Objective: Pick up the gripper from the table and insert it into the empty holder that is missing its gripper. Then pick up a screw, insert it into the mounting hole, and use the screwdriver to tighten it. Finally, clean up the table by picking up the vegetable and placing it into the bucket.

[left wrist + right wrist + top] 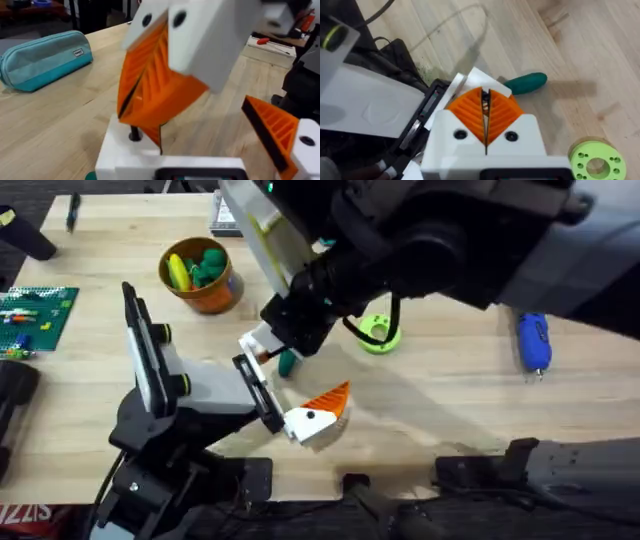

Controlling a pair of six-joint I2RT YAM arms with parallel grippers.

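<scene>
The right gripper has its two orange ribbed pads pressed together, clamped on the white block of the gripper piece; from overhead that piece hangs under the big dark right arm, which reaches in from the right and covers much of the table's middle; the piece sits right against the black holder, the bare jaw of the grey-and-black left arm, though whether it is seated I cannot tell.

The left gripper stands apart, with the bare holder on one side and the fitted white-and-orange wedge with its black dot well off on the other; the left wrist camera looks up at the clamped pads with that wedge off to one side.

Just beside the held piece lies the dark green vegetable, on the wood close to the right fingers; a lime-green ring lies near, on the right arm's side; the blue screwdriver lies well apart at the right.

The orange bucket stands at the back left with yellow and green toys inside; a green brick board lies at the left edge; a teal pouch rests on the table.
</scene>
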